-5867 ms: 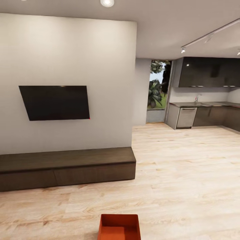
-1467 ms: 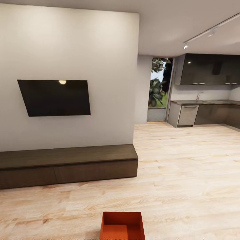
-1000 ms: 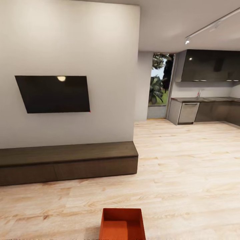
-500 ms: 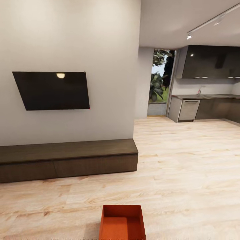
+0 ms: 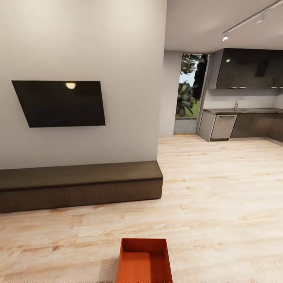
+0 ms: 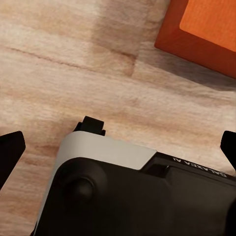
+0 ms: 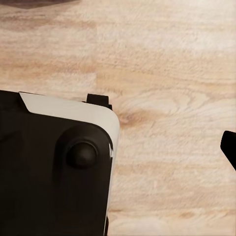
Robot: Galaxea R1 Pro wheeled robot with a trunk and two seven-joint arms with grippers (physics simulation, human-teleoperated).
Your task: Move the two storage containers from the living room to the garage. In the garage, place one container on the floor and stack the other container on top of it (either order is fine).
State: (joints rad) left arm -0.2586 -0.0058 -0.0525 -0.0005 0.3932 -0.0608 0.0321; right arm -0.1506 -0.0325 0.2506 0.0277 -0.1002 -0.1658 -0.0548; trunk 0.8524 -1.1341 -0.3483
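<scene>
I'm in the living rm, base still, trunk bending down toward one bin that sits on the wood floor, in front of the cabinet and nearer to me than it. My read: this is the bend down to pick, grip not begun. To do it well I'd keep the bin square to the base and close enough that both arms reach past its long walls, then finish bringing the trunk down before reaching; the walls look thin and tapered, so I'd clamp on the rim, not squeeze the sides. Left gripper hangs over the floor w/ fingertips set wide apart, nothing between them; a bin corner lies beyond it, not touching. Right gripper: one dark tip at the frame edge, so I can't tell its spread. Bin is matte orange-red, rectangular, open top, flat bottom. Floor is pale plank w/ visible grain. Cabinet is long, low, dark brown, under a black TV on the white wall.
</scene>
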